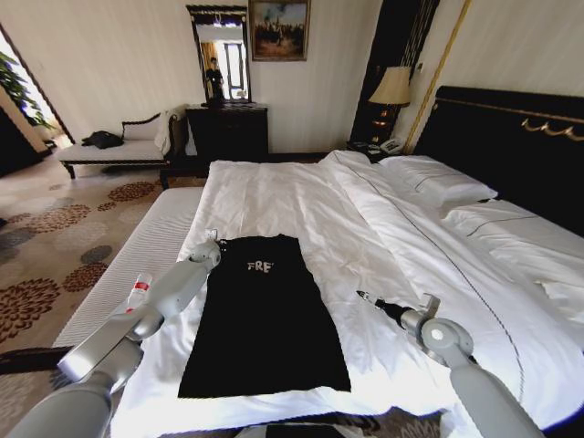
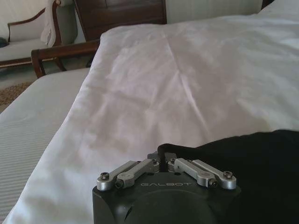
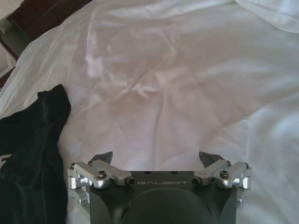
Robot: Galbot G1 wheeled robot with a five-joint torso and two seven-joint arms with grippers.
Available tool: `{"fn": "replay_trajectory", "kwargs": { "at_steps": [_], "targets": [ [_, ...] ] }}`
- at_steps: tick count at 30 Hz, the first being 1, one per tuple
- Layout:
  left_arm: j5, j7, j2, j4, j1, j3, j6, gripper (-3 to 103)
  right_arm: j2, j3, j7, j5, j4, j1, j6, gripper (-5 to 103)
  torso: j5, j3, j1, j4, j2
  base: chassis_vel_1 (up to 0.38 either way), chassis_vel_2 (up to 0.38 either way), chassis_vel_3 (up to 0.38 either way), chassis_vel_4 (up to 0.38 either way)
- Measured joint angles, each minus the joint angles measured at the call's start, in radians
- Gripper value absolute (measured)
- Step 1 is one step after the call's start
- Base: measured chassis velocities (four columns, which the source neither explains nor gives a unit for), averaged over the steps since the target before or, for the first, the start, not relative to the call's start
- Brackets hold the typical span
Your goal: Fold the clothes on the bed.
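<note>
Hem of the T-shirt (image 1: 265, 383) lies nearest to me, and its long axis runs straight away from me toward the collar, along the bed (image 1: 301, 196). There is 1 T-shirt, black, narrow, flat on the white duvet (image 1: 365, 246), and I have 2 tools. My left tool (image 1: 212, 253) is at the far left corner of the shirt, by the shoulder; its fingers are drawn together and pinch a thin fold of the black fabric. My right tool (image 1: 362, 296) waits over the duvet just beside the right edge, about at the middle of the length, with fingers spread wide and nothing between them. So I judge the left tool nearer to the shirt.
</note>
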Motion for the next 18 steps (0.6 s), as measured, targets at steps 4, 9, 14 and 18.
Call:
{"fn": "replay_trajectory", "kwargs": {
  "at_steps": [4,9,14,18],
  "targets": [
    [-0.014,0.001,0.030,-0.086,0.024,0.005,-0.015,10,-0.002,-0.005,0.000,0.001,0.004,0.008,0.001,100,0.0001,0.000,0.000,-0.0001,0.000,0.000,0.000,0.000,0.000],
    [-0.038,-0.007,0.067,-0.160,0.059,0.007,-0.023,26,-0.026,-0.028,-0.006,0.007,0.022,0.055,0.007,100,-0.0001,0.000,0.000,-0.0001,0.000,0.000,0.000,0.000,0.000],
    [-0.055,-0.018,0.090,-0.191,0.094,-0.023,-0.042,48,-0.082,-0.109,-0.021,0.050,-0.023,0.230,0.015,100,-0.0003,0.000,0.000,-0.0001,0.000,0.000,0.000,0.000,0.000],
    [-0.095,0.017,0.122,-0.223,0.111,-0.043,-0.069,65,-0.102,-0.180,-0.033,0.070,-0.094,0.344,0.016,100,-0.0004,0.000,0.000,0.0001,0.000,0.000,0.000,0.000,0.000]
  ]
}}
